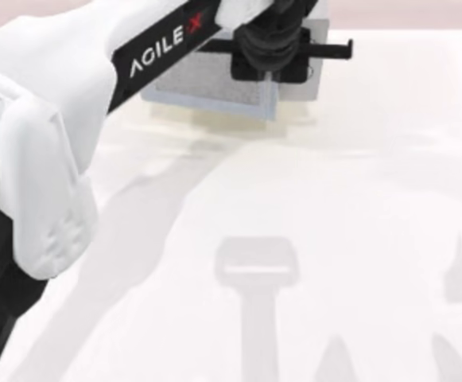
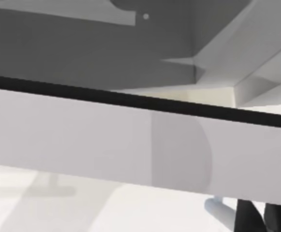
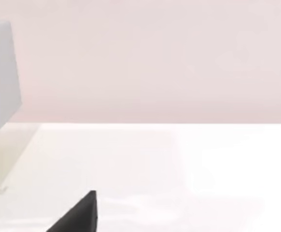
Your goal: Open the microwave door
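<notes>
The counter [image 1: 358, 199] looks smooth, pale and matt, taking soft shadows. The left arm [image 1: 48, 119] wears glossy white plastic shells with a black lettered strip; its hand [image 1: 282, 52] is matt black. The door [image 1: 215, 83] has a speckled grey mesh window in a smooth pale-grey frame. The microwave [image 3: 0, 77] is plain matt grey.

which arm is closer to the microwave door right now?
Left. The left arm reaches across to the microwave door at the table's far edge, its wrist over it. The right arm is out of the top view, parked away.
</notes>
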Available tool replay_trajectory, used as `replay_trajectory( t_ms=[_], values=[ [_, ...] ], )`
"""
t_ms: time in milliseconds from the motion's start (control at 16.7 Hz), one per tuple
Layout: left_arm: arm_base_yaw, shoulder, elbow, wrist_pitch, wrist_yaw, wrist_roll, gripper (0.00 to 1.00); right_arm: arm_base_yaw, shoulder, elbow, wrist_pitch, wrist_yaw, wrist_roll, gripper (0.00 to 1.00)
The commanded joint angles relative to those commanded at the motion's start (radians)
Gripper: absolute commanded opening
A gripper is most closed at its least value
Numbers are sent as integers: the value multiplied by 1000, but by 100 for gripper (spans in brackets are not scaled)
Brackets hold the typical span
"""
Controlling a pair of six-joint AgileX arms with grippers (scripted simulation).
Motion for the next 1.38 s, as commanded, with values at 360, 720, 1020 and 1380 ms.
replay_trajectory(
  t_ms=[360, 720, 1020, 1380],
  values=[
    [0, 0, 0, 0, 0, 0, 0, 0, 0, 0, 0, 0, 0, 100],
    [0, 0, 0, 0, 0, 0, 0, 0, 0, 0, 0, 0, 0, 100],
    [-2, -21, -43, 26, 7, 16, 0, 0, 0, 0, 0, 0, 0, 100],
    [8, -134, -236, 124, 45, 97, 0, 0, 0, 0, 0, 0, 0, 100]
  ],
)
